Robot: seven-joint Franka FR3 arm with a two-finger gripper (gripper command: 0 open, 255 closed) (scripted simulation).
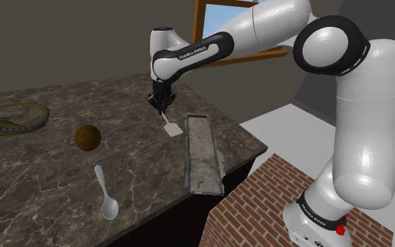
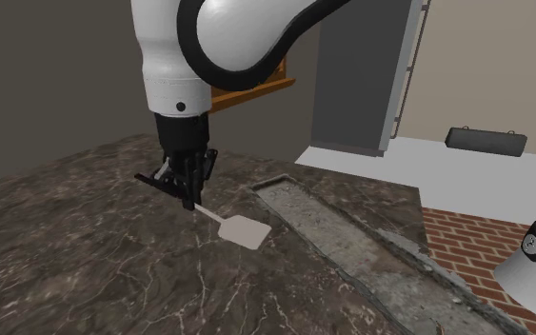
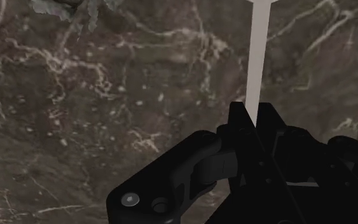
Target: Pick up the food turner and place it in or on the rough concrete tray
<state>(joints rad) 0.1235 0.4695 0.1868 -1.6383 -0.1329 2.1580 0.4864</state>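
Note:
The food turner (image 1: 172,128) (image 2: 240,230) is pale, with a thin handle and a flat square blade. My black gripper (image 1: 162,105) (image 2: 188,200) is shut on the handle's upper end, and the turner hangs slanted with its blade close above the dark marble counter (image 1: 62,119). From the wrist, the handle (image 3: 257,63) runs out from between the clasping fingers (image 3: 241,121). The rough concrete tray (image 1: 203,151) (image 2: 351,233) is a long narrow trough lying just beside the blade, toward the counter's edge.
A brown ball (image 1: 88,137) and a pale spoon (image 1: 105,193) lie on the counter at the shoulder view's left of the tray. A green patterned object (image 1: 10,121) sits at the far left. The counter edge drops to a brick stand (image 1: 259,203) beyond the tray.

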